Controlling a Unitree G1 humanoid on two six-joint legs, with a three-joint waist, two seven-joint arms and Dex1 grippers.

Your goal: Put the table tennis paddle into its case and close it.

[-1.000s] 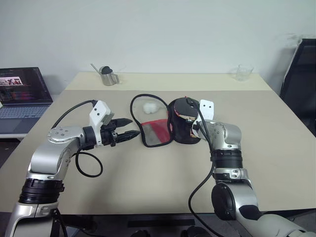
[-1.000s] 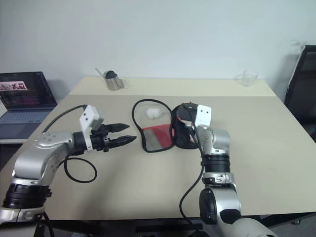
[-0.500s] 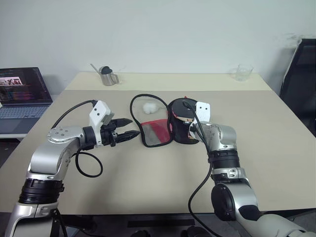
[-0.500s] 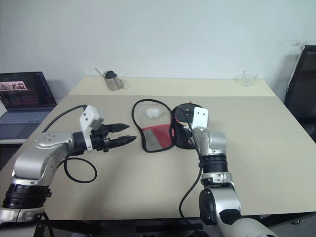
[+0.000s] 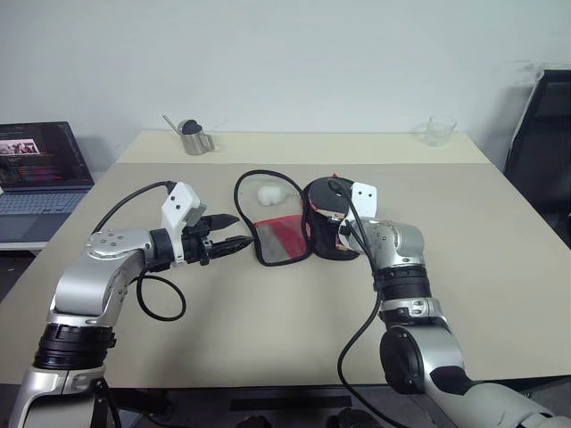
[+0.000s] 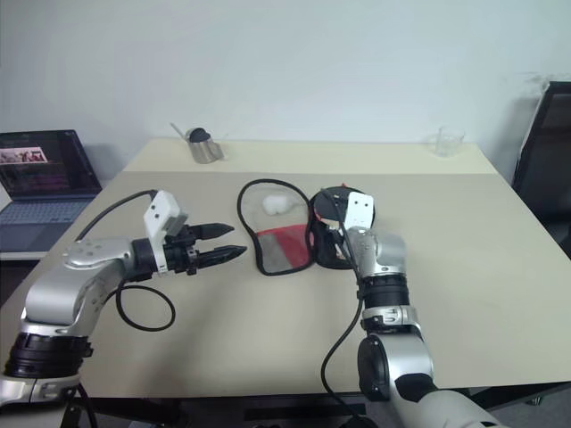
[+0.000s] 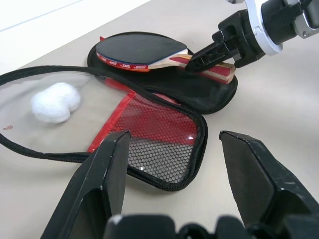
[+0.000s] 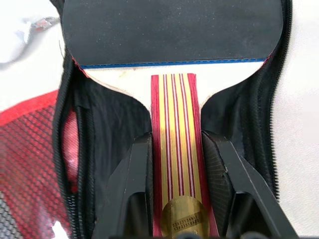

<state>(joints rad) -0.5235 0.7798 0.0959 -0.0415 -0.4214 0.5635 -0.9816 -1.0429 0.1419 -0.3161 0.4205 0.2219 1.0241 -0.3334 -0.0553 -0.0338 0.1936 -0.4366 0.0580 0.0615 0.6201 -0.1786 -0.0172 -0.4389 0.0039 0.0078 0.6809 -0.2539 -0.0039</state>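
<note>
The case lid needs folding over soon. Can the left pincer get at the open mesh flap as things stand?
Probably yes: the left pincer is open, facing the mesh flap across bare table.

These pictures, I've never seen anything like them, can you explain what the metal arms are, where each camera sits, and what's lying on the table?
A two-armed humanoid robot works at a beige table. Two pictures come from its head, looking down; the other two come from cameras on its wrists. The right pincer is shut on the handle of a table tennis paddle, which rests on the open black case. The left pincer hovers open beside the case. A white wad, a metal jug and a clear cup also sit there.
</note>
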